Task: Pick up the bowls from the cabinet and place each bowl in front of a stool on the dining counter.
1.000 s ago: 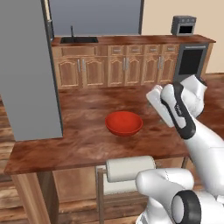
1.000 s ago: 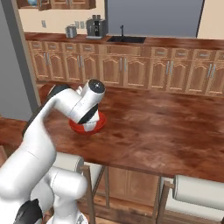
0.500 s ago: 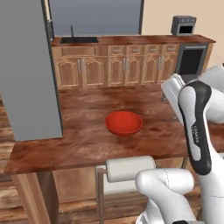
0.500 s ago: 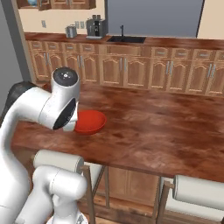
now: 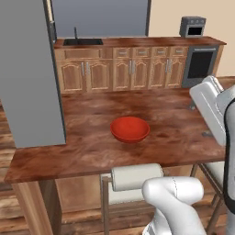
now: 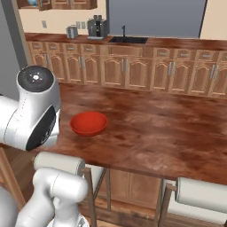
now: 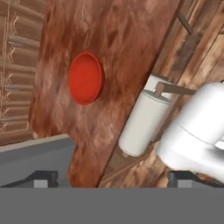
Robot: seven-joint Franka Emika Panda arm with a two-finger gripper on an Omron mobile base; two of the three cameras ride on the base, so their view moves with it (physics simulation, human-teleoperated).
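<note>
Gripper (image 7: 111, 177) wide open above the counter, holding nothing.
Its fingertips (image 7: 43, 178) stood far apart; the red bowl (image 5: 130, 129) sat upright on the dining counter (image 5: 92, 147), just behind the stool (image 5: 136, 176) at the counter's near edge.

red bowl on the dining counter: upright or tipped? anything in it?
Upright and empty: the red bowl sits rim-up on the dining counter, its bare red inside showing, just beyond the stool.

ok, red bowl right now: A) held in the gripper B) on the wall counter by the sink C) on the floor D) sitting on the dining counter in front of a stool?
D: the red bowl rests on the dining counter, with a stool at the near edge in front of it; nothing grips it.
</note>
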